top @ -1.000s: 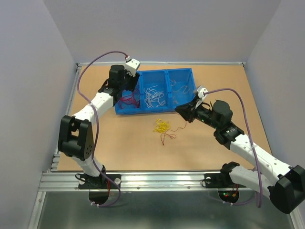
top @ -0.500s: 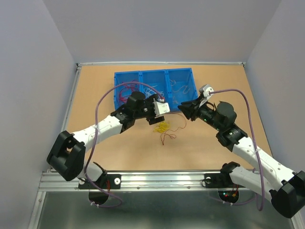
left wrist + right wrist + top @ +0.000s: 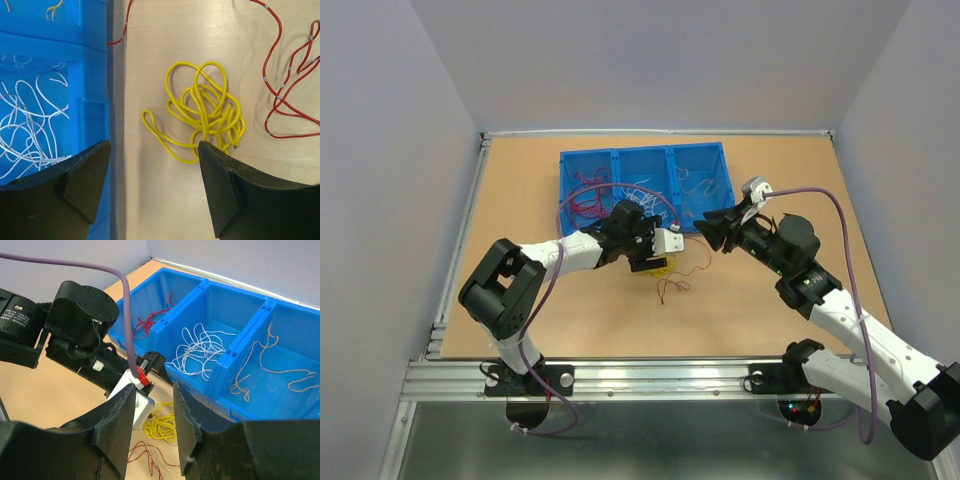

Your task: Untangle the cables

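Pale wooden tabletop [image 3: 539,319] fills the floor of a grey-walled booth, and a blue bin [image 3: 642,150] with three compartments sits toward its far side. The bin's left compartment holds red wires [image 3: 151,319], the middle one white wires [image 3: 199,347], and the right one a few thin orange strands [image 3: 272,374].

Just in front of the bin, on the bare wood, lies the yellow bunch [image 3: 220,121] — a loose knot of loops with one longer loop trailing toward the bin wall. A red wire [image 3: 280,96] curls beside it on the side away from the bin, close to the yellow but, as far as the left wrist view shows, not crossing it.

The left tool [image 3: 154,150] hangs directly over the yellow bunch with its fingers spread wide, one over the bin's edge and the other over the bunch's near end — nothing is between them. The right tool [image 3: 153,387] hovers near the bin's right compartment, pointing toward the left arm; its fingers stand slightly apart and hold nothing.
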Controlling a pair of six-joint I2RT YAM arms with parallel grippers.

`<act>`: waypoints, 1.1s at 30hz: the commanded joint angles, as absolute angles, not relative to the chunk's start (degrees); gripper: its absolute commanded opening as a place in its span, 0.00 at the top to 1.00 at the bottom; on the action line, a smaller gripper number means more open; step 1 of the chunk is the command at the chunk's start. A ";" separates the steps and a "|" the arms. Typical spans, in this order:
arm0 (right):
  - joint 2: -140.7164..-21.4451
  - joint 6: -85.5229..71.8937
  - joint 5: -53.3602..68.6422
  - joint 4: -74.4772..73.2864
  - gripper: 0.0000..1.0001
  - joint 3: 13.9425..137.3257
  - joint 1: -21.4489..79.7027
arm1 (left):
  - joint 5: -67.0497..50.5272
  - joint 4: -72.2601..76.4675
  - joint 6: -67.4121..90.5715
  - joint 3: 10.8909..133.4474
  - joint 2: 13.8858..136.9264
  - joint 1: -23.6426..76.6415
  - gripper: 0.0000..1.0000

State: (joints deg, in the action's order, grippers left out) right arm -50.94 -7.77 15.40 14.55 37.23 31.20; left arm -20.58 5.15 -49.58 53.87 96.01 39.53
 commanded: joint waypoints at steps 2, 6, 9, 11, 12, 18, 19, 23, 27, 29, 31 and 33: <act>-49.66 -7.91 14.15 16.08 0.58 37.79 31.38 | -22.06 3.25 -52.03 57.22 95.89 39.46 0.19; -49.66 -8.00 13.97 16.08 0.58 37.79 31.38 | -23.73 1.59 -52.56 57.92 96.24 39.46 0.21; -49.57 -8.00 13.97 16.08 0.58 37.71 31.46 | -24.52 1.06 -52.82 58.01 95.72 39.38 0.22; -49.57 -8.00 13.89 16.00 0.58 37.71 31.38 | -26.01 0.97 -53.35 57.57 94.57 39.37 0.21; -49.57 -8.00 13.80 16.00 0.58 37.71 31.38 | -26.62 0.79 -53.61 57.05 94.14 39.37 0.20; -49.57 -8.00 13.97 16.08 0.58 37.71 31.46 | -28.03 0.44 -54.41 56.43 92.11 39.37 0.17; -49.66 -8.00 13.97 16.08 0.58 37.71 31.46 | -28.04 0.44 -54.40 56.43 91.94 39.29 0.16; -49.75 -7.91 13.97 16.08 0.58 37.71 31.38 | -28.04 0.44 -54.14 56.25 91.14 39.02 0.11; -49.66 -7.91 13.97 16.17 0.58 37.71 31.46 | -30.05 1.05 -53.70 55.81 89.13 37.97 0.10; -49.66 -7.82 13.89 16.17 0.58 37.71 31.38 | -31.02 0.62 -53.96 55.81 88.77 37.79 0.09; -49.66 -7.82 13.89 16.17 0.58 37.62 31.38 | -31.46 -1.39 -54.66 56.42 89.12 37.71 0.09; -49.66 -7.82 13.89 16.17 0.58 37.62 31.46 | -32.17 -4.91 -55.98 58.00 90.52 37.71 0.09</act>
